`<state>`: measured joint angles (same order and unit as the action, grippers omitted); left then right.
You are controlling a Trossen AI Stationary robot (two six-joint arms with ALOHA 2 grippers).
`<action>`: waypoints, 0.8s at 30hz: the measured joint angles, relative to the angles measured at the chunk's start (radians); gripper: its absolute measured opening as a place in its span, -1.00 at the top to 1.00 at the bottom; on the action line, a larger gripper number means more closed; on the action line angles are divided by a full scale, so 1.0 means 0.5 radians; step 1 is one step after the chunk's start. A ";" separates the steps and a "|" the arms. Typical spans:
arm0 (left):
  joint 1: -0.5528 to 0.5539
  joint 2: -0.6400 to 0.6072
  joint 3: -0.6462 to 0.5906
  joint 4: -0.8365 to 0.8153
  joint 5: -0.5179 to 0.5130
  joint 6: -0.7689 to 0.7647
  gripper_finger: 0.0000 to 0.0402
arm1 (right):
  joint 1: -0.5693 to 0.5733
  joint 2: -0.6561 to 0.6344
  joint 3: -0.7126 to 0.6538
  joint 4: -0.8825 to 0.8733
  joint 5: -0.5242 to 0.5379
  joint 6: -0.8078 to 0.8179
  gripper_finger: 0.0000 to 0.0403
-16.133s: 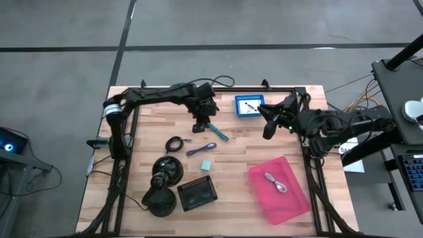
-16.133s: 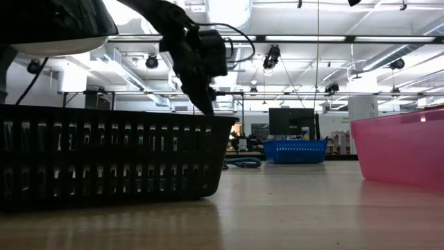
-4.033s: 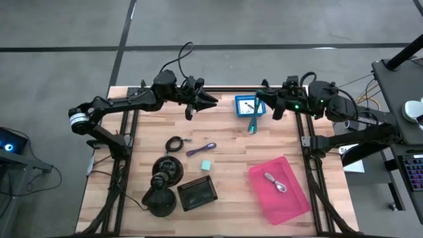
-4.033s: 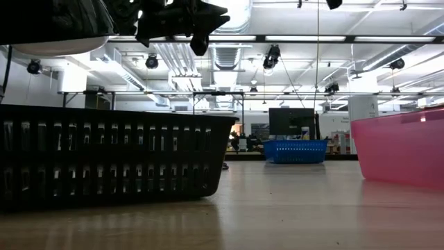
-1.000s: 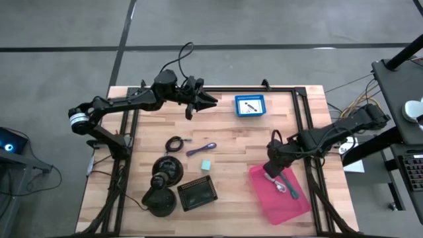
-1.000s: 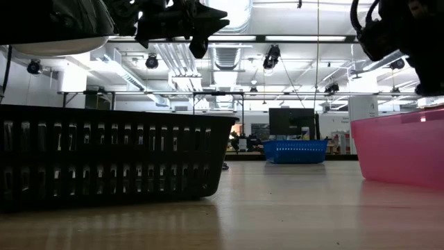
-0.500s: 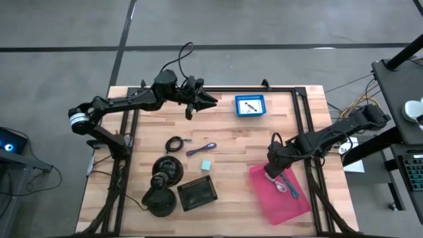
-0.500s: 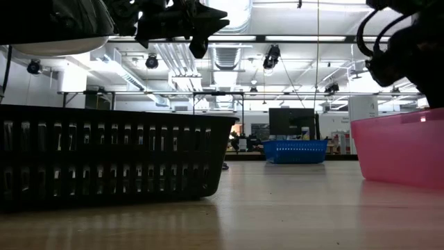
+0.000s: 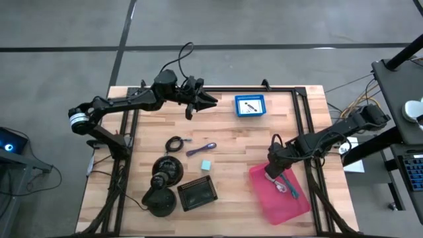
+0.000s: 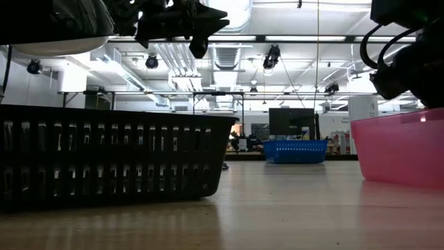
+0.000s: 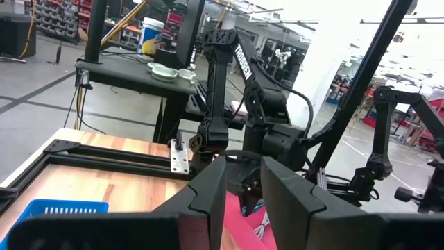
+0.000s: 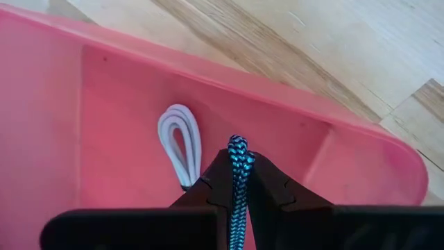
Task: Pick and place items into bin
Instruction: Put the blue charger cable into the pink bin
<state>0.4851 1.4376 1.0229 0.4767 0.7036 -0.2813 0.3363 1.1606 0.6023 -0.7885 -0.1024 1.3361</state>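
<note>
The right pincer (image 9: 269, 173) carried the teal braided cord from the table's far edge — into the pink bin (image 9: 264, 196).

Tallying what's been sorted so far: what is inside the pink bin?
The pink bin holds a looped white cable. The right gripper, shut on a teal braided cord, hangs over it; the gripper hides part of the floor.

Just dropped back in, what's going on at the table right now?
The right tool is shut on the teal braided cord and holds it over the pink bin, where a white cable already lies. The left tool hangs in the air near the table's far edge, holding nothing visible. The coiled black cable, purple pen and pale teal cube are not yet picked up and lie on the table.
</note>
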 joint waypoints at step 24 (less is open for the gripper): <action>0.000 0.000 0.000 0.000 0.000 -0.003 0.62 | 0.000 0.001 -0.080 0.149 0.256 0.104 0.94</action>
<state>0.4850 1.4376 1.0229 0.4768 0.7036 -0.2831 0.3363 1.1610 0.5621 -0.7139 0.0254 1.3880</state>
